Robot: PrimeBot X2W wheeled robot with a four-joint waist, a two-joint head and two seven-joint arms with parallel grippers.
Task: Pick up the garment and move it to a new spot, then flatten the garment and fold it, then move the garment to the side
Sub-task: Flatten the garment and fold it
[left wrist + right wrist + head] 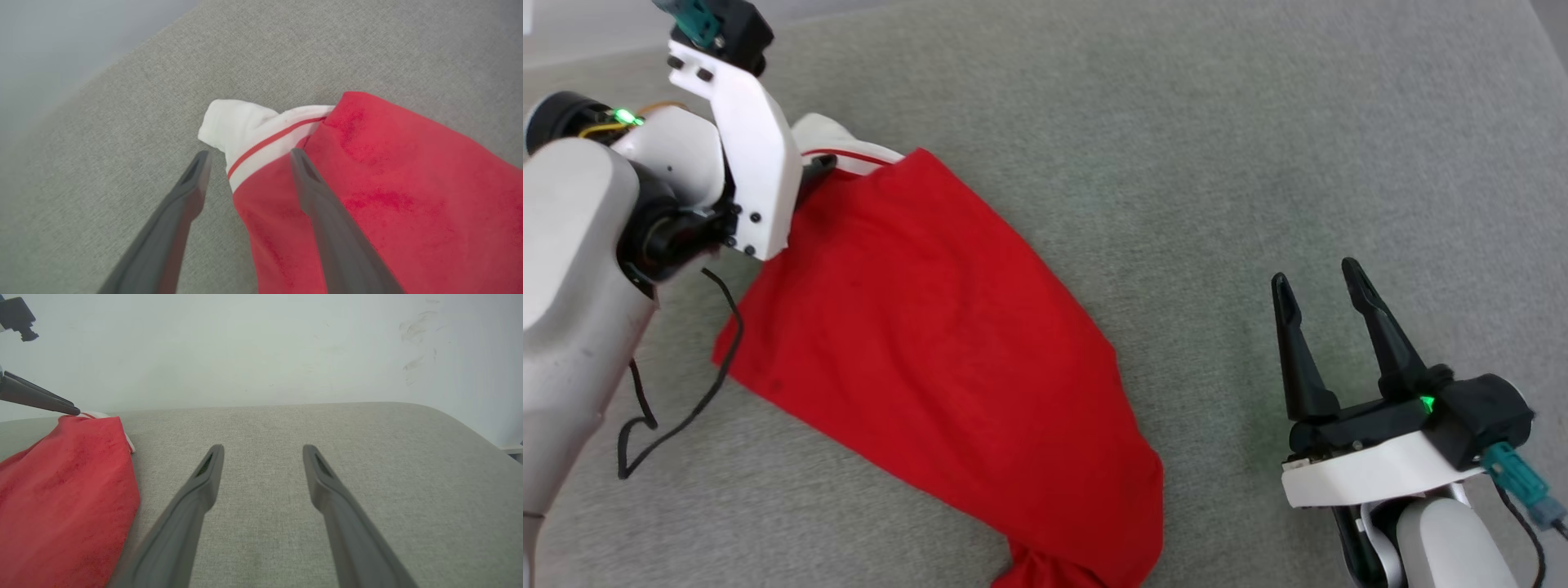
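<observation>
Left wrist view shows your left gripper with its jaws spread astride the white sleeve of the red shirt. One finger sits over the red body, the other over the bare grey cushion just beside the shirt. I cannot tell whether either tip touches cloth. The shirt lies as a long diagonal slab on the cushion, plain red side up. Your right gripper hovers well apart from the shirt, on its right, jaws parted and empty. Expect the cloth to be light and limp, sagging and bunching from a single pinch. Take hold at the sleeve seam, where layers stack, and use a far corner for spreading.
</observation>
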